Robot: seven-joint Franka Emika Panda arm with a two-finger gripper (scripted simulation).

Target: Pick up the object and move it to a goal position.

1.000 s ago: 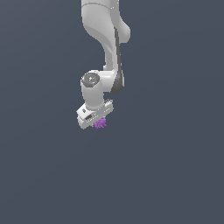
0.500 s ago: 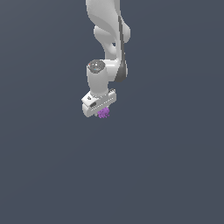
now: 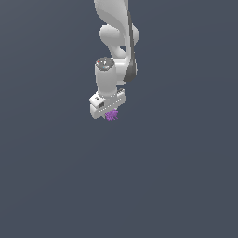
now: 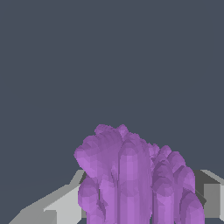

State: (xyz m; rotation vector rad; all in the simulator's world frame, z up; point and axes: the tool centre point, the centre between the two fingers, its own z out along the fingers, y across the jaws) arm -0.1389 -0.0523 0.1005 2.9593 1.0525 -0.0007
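Pincer [image 3: 109, 113] first: my fingers are held wide apart around the purple clump [image 3: 111, 115], which hangs just under my white hand in the exterior view, only its lower end peeking out. In the wrist view the same clump [image 4: 135, 179] fills the space between my two grey fingertips [image 4: 65, 205], one pad on either flank of it, so I judge the hold to be a squeeze across its middle rather than at a tip.

Judging by its look, it is a bundle of rounded knobs and columns, lumpy all over and far smaller than my hand. I expect it to be light and stiff, with no give under the pads. The bumps are the worry: pads resting on rounded crowns can let the piece twist or slide, so the safest hold is across its widest part with the knobs seated against the flat of each finger, which is about where I have it.

Outward from there, my wrist and arm [image 3: 116, 42] rise straight up out of frame. Around me is only plain dark grey; I see no goal marker in either view, so I cannot tell how far I have to carry it.
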